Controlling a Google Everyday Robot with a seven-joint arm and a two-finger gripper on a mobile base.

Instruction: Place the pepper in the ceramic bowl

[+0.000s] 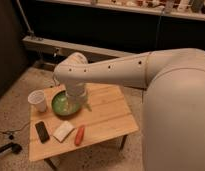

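The pepper (79,135), small and red-orange, lies on the wooden table (108,117) near its front edge, right of a white pad. The ceramic bowl (59,103), green inside, sits at the table's back left. My gripper (78,105) points downward over the bowl's right rim, well behind the pepper and apart from it. Its fingers stand open with nothing between them. The arm's white wrist hides part of the bowl's right side.
A white paper cup (37,100) stands left of the bowl. A black phone (42,131) and the white rectangular pad (63,131) lie at the front left. My large white arm (146,70) spans the right of the view. Speckled floor surrounds the small table.
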